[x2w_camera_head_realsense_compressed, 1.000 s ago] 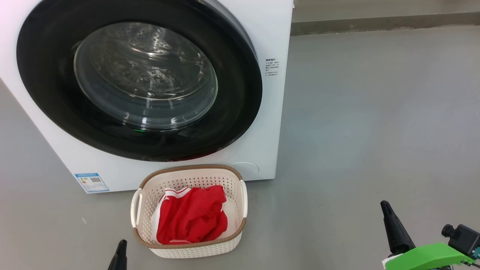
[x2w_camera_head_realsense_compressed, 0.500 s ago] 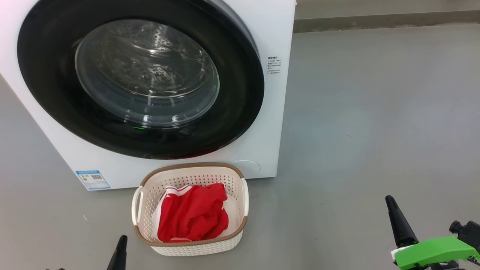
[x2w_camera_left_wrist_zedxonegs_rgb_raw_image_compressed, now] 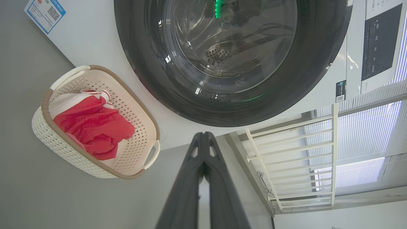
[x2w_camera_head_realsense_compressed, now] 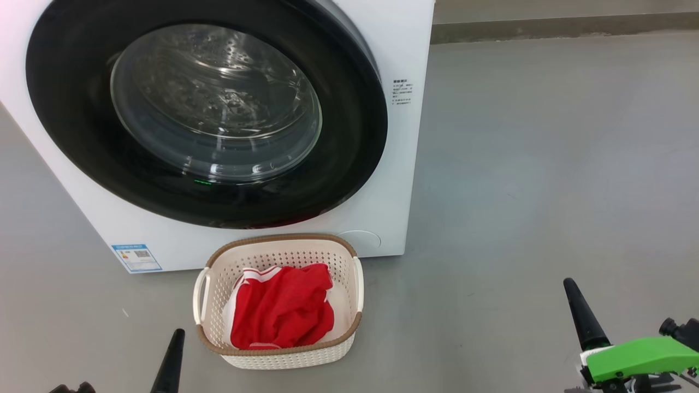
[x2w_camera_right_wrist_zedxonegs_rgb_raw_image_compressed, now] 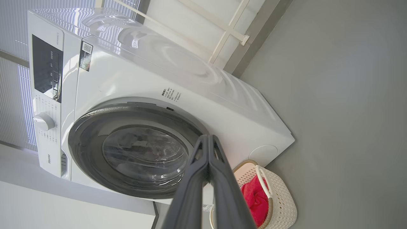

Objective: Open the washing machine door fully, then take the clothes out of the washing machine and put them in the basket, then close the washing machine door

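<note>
On the floor before the washer (x2w_camera_head_realsense_compressed: 407, 164), the head view shows you soft, light clothes (x2w_camera_head_realsense_compressed: 284, 311) bunched in the basket (x2w_camera_head_realsense_compressed: 284, 357), probably best pinched by a fold; left wrist view, left gripper (x2w_camera_left_wrist_zedxonegs_rgb_raw_image_compressed: 203, 136) pressed together, empty; right wrist view, right gripper (x2w_camera_right_wrist_zedxonegs_rgb_raw_image_compressed: 208, 138) likewise.

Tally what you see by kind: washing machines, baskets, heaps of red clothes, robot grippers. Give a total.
washing machine: 1
basket: 1
heap of red clothes, lying in the basket: 1
grippers, both shut: 2 (left gripper, right gripper)
Total: 5
</note>
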Motion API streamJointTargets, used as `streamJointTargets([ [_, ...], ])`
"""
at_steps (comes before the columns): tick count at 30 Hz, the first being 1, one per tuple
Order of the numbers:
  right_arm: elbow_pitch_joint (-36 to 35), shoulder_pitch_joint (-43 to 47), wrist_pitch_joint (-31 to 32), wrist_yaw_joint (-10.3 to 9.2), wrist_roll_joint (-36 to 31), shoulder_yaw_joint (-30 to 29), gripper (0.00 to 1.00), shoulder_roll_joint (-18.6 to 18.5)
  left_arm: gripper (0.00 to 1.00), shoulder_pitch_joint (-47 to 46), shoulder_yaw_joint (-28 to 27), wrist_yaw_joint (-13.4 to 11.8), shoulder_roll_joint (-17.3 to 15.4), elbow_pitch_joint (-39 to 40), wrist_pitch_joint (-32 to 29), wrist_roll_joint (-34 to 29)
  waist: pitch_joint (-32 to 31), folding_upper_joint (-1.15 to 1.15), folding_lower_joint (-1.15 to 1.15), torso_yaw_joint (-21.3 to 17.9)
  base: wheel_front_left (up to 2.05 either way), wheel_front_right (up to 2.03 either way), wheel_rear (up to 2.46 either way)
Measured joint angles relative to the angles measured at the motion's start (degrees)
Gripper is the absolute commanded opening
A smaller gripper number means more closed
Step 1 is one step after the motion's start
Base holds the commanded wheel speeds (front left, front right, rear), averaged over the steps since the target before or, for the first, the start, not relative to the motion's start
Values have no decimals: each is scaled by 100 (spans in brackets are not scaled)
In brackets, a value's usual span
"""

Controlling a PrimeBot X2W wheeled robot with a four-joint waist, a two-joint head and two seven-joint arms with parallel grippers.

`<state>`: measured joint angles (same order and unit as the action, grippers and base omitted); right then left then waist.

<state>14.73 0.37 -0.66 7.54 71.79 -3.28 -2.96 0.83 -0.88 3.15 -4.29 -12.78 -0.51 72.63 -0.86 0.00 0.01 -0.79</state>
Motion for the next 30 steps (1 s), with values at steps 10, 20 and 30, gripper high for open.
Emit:
streamJointTargets([
  [10, 8, -96, 177, 0, 617, -94, 0, -7, 0, -135, -103, 93, 54, -60, -160, 550, 31, 0, 0, 24, 0, 0, 0],
  [20, 30, -228, 326, -1, 1234, -160, 0, -13, 0, -272, -197, 203, 122, -127, -325, 1145, 62, 0, 0, 48, 0, 0, 0],
  [30, 51, -339, 501, -1, 1871, -214, 0, -15, 0, -356, -291, 314, 153, -218, -498, 1709, 93, 0, 0, 71, 0, 0, 0],
])
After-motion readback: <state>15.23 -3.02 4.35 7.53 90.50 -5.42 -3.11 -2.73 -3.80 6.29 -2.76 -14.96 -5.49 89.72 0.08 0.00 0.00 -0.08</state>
